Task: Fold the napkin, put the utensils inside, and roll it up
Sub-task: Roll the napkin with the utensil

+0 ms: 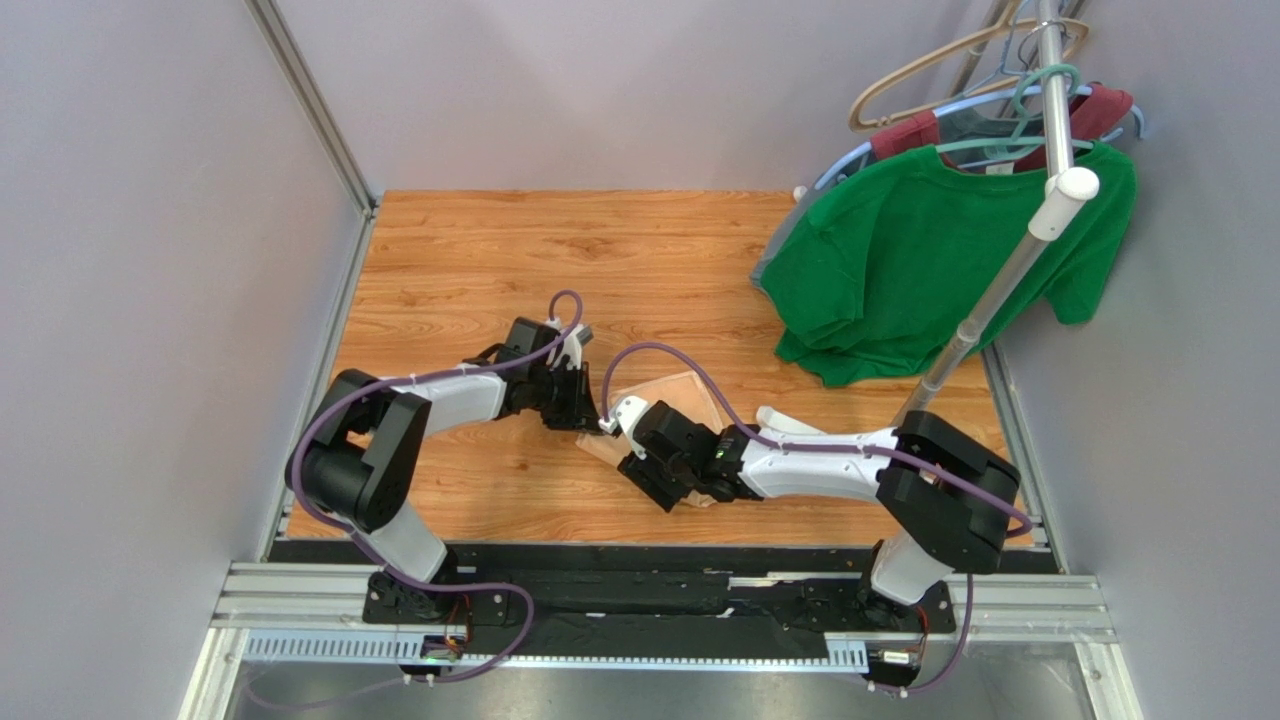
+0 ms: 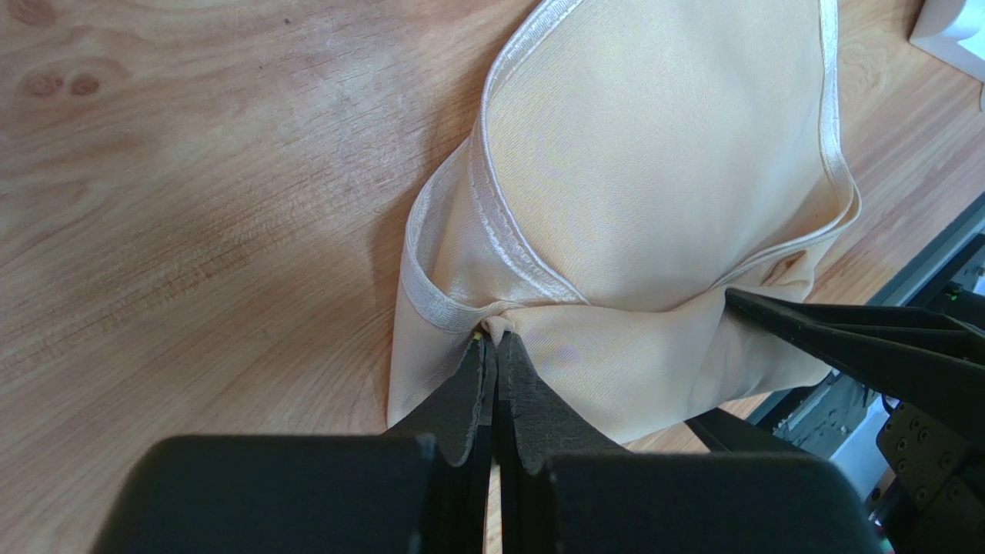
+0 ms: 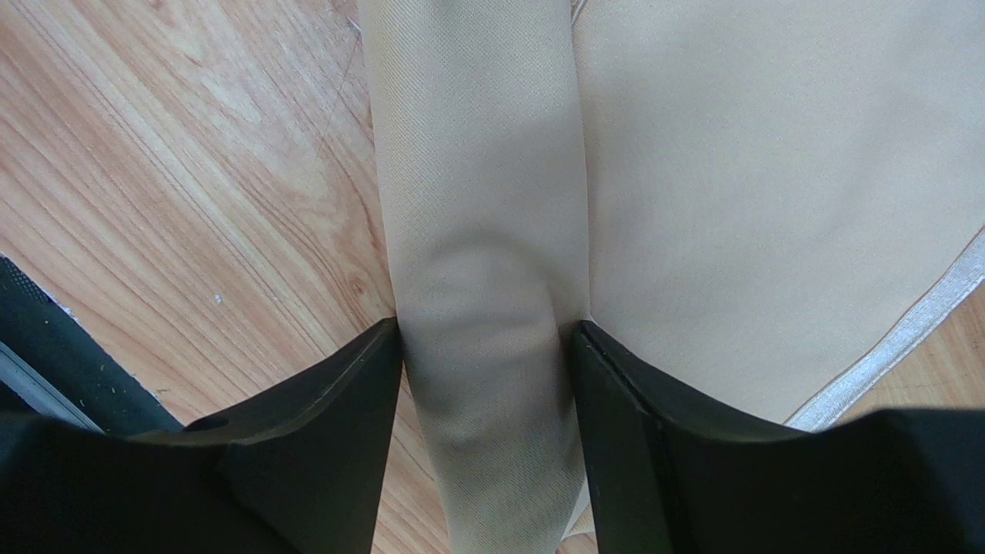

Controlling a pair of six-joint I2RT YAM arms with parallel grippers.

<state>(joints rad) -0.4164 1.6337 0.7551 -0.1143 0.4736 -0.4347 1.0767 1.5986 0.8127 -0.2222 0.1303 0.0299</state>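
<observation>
On table (image 1: 496, 255) centre, napkin (image 2: 659, 173) lies bunched. L fingers (image 2: 468, 392) pressed together, pinching its gathered hem; R fingers (image 3: 335, 404) clamp a rolled fold, cloth filling the gap btw them.

We can find no words, numbers, brands or signs to read in any of the three views. In the top view, near the bottom edge, there is a small white tag (image 1: 899, 657), but it is too tiny for us to read.
</observation>
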